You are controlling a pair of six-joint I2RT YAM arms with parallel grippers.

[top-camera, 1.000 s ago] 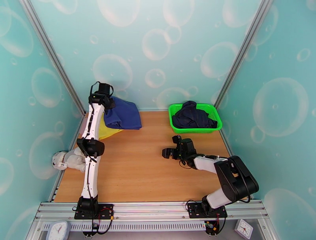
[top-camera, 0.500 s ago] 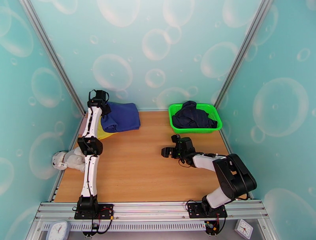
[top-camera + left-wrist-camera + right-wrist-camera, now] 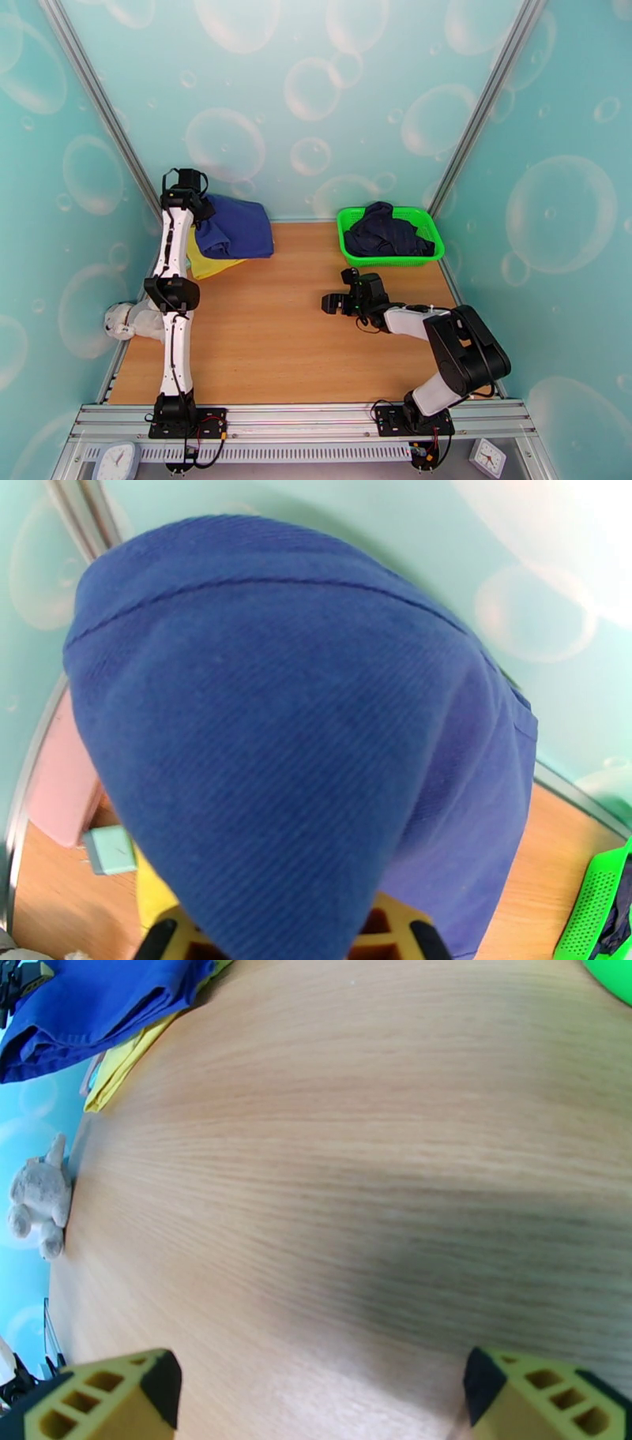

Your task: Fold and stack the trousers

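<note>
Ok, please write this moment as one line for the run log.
left claw: at trousers, far-left corner, grip unclear | right claw: open, over table | trousers: lying on yellow cloth

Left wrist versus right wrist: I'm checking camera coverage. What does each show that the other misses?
Left wrist, not right wrist: a small pale-green object beside a pink object. Right wrist, not left wrist: most of the stuffed toy at the table's edge. Both: the trousers, the wooden table and a bit of the green basket.
</note>
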